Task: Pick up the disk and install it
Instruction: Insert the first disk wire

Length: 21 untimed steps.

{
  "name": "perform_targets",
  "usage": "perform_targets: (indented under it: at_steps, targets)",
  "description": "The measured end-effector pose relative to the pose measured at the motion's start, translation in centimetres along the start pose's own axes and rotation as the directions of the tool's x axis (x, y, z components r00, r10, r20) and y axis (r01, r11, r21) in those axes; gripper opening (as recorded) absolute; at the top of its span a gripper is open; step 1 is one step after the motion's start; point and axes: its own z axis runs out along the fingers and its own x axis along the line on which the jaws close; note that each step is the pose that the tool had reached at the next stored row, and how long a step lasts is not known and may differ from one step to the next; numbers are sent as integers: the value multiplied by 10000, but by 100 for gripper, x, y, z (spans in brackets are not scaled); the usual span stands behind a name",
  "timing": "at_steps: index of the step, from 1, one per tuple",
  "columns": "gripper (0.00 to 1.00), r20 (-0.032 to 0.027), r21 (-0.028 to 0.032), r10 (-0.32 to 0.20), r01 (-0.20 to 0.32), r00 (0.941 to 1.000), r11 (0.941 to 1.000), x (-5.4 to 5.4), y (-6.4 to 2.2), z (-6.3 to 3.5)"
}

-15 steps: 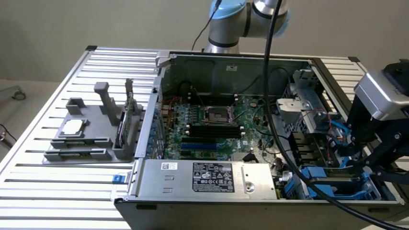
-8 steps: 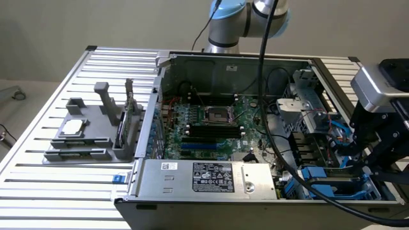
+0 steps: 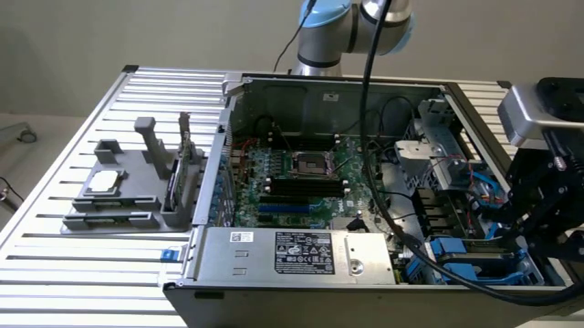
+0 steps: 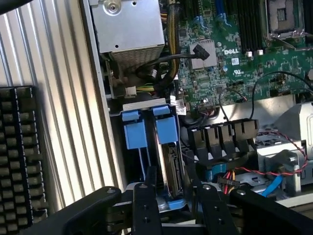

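Ribbed metal table [image 3: 82, 273] is seen bearing an open computer case [image 3: 319, 82]. In its drive bay the disk [image 4: 172, 154] is stood on edge (beside a second blue carrier [image 4: 134, 136]), apparently seated. The gripper [image 4: 172, 178] is held astride it, fingers parted, seemingly not clamping; installation is judged nearly complete.

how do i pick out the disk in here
In the open grey computer case, find the drive bay beside the silver power supply box. Two bright blue plastic carriers stand there; the disk is the one holding silver metal, nearer the green motherboard.
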Motion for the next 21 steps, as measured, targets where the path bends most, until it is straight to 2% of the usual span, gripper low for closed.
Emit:
perform_targets:
  at_steps: [3, 6, 11, 16, 21]
  targets:
    - [37, -1, 53, 537, -537, 9986, 9985, 0, 0, 2]
    - [37, 1, 106, 1073, -1073, 9942, 9942, 0, 0, 3]
    - [37, 10, 195, 1973, -1973, 9803, 9802, 1, 0, 5]
    - [37, 26, 282, 2856, -2855, 9583, 9580, 1, 0, 8]
    - [37, 49, 365, 3700, -3700, 9290, 9283, 1, 0, 10]
